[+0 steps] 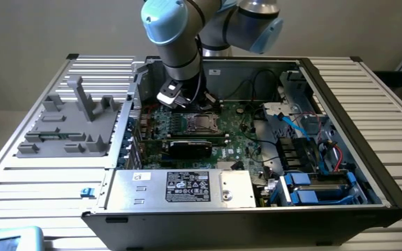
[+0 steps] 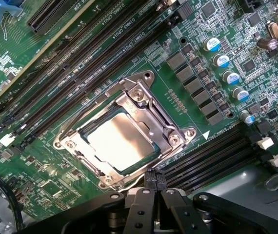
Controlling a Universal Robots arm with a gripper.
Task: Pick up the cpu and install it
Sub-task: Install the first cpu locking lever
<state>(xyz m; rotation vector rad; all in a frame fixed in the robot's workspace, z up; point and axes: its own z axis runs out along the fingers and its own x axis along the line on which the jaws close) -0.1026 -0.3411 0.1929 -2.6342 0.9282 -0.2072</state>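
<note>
- You are looking at the pincer (image 2: pixel 154 176) with its two fingers pressed together, gripping nothing.
- The cpu (image 2: pixel 117 141) is lying flat inside the socket frame (image 2: pixel 144 95) on the motherboard (image 2: pixel 188 29). It is sitting just ahead of the pincer's tips and below them, not touching them.
- Judging by that, you are sitting at the tail end of the install step. The chip is looking seated, silver top up, with the frame's metal edges lying around it. Whether the frame is latched down, I am not managing to tell.
- The memory slots (image 2: pixel 212 151) are running right beside the pincer's tips, so you are working with little room.
- Any move from here is calling for a slow, straight path, keeping the closed fingers off the chip, the frame and the slots. In my judgement, a sideways nudge is risking a shifted chip.
- In the exterior view the arm is reaching into the open computer case (image 1: pixel 368 104). The graphics card (image 1: pixel 190 147) is lying near the pincer, between it and the power supply (image 1: pixel 180 188).
</note>
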